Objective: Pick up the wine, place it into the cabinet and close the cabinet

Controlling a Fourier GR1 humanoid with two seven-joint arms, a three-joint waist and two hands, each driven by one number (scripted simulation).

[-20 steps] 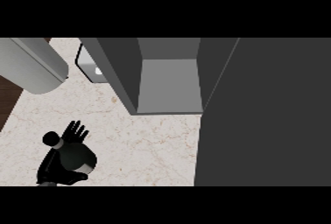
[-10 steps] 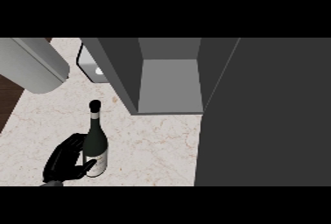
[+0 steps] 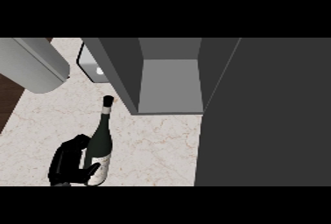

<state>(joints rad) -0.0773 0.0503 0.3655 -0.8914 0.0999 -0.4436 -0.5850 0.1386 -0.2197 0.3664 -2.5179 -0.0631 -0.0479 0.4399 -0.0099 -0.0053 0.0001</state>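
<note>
A dark green wine bottle (image 3: 100, 142) with a black cap and a pale label is tilted over the marble counter (image 3: 155, 148), just left of the cabinet's front. My left hand (image 3: 67, 161) is at its lower left. The fingers curl round the bottle's base and the thumb lies across the label. The grey cabinet (image 3: 169, 83) stands open at the top centre, with nothing showing inside it. Its dark door (image 3: 265, 113) swings out and fills the right side of the view. My right hand does not show.
A large grey cylinder (image 3: 32, 63) lies at the upper left. A white object (image 3: 90, 70) sits behind the cabinet's left wall. The counter's left edge drops to a dark wooden floor (image 3: 8, 98).
One second ago my left hand was open, fingers spread, and the bottle was by it. Since half a second ago the bottle has been tilted in the hand with the fingers curled round it.
</note>
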